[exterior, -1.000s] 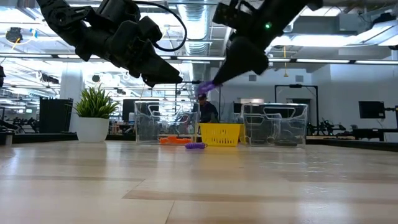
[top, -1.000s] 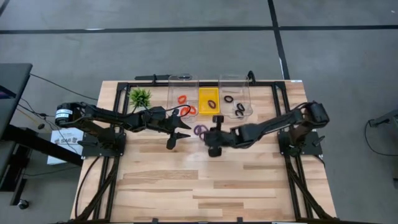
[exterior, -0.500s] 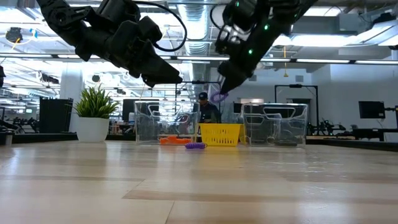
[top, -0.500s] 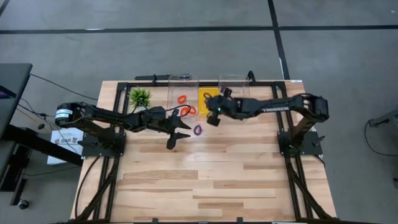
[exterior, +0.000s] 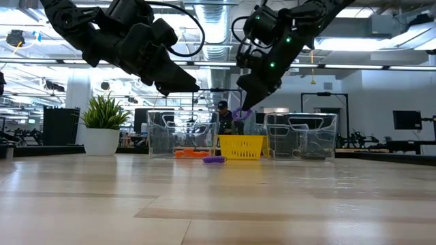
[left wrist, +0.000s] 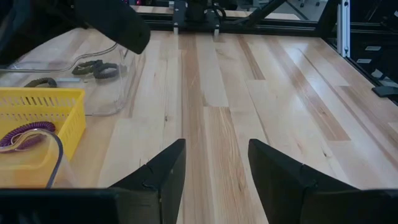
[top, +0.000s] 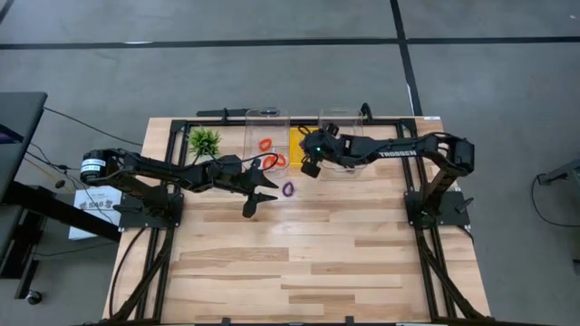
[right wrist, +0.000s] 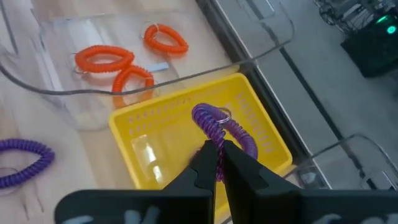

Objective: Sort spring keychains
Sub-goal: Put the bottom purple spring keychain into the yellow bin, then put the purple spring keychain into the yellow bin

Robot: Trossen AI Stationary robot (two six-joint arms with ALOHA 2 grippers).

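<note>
Pinching a purple keychain, the right fingers hang closed on it just above the yellow basket, at upper centre of the high view. Judging from this, the drop is the step in hand. Three orange keychains already lie in the clear bin left of the basket, and black ones sit in the clear bin on its right. One purple keychain is left loose on the bench, just below the bins. The left gripper waits beside it, fingers partly open and empty. Bins crowd the bench's far edge; the lower bench lies open, giving plenty of room.
</note>
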